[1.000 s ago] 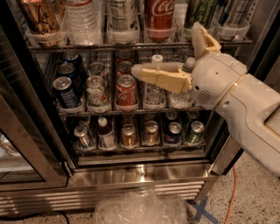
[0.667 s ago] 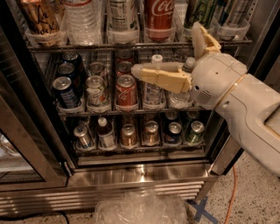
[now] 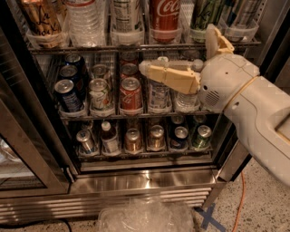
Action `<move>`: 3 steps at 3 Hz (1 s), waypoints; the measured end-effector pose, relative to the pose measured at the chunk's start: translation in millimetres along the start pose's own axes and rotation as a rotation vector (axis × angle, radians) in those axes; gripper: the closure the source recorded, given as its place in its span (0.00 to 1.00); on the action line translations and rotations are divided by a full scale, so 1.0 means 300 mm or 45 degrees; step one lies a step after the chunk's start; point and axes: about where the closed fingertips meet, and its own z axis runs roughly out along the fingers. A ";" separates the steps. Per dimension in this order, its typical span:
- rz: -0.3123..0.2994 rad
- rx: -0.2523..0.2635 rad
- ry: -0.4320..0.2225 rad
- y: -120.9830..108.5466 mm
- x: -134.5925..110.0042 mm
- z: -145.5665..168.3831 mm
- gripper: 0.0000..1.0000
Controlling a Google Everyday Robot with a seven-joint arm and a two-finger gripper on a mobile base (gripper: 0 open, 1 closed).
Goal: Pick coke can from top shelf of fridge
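Note:
The fridge (image 3: pixel 136 180) stands open in front of me. On the top shelf (image 3: pixel 90 47), the coke can (image 3: pixel 164 13) stands in a clear tray, red with white script, its lid cut off by the frame's top. My gripper (image 3: pixel 179 50) is open and empty, in front of the shelf below. One cream finger (image 3: pixel 167 74) points left under the can. The other finger (image 3: pixel 214 38) points up, to the can's right. More red cans (image 3: pixel 131 93) stand on the middle shelf.
Water bottles (image 3: pixel 86 20) and other drinks flank the coke can. Dark blue cans (image 3: pixel 68 93) sit on the middle shelf at left, small bottles and cans on the bottom shelf. The glass door (image 3: pixel 22 149) at left is shut. A crumpled plastic bag (image 3: pixel 145 215) lies on the floor.

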 end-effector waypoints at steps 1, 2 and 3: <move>0.014 0.040 0.011 -0.014 -0.005 0.017 0.00; 0.044 0.126 0.036 -0.063 -0.017 0.059 0.00; 0.068 0.176 0.020 -0.100 -0.058 0.082 0.00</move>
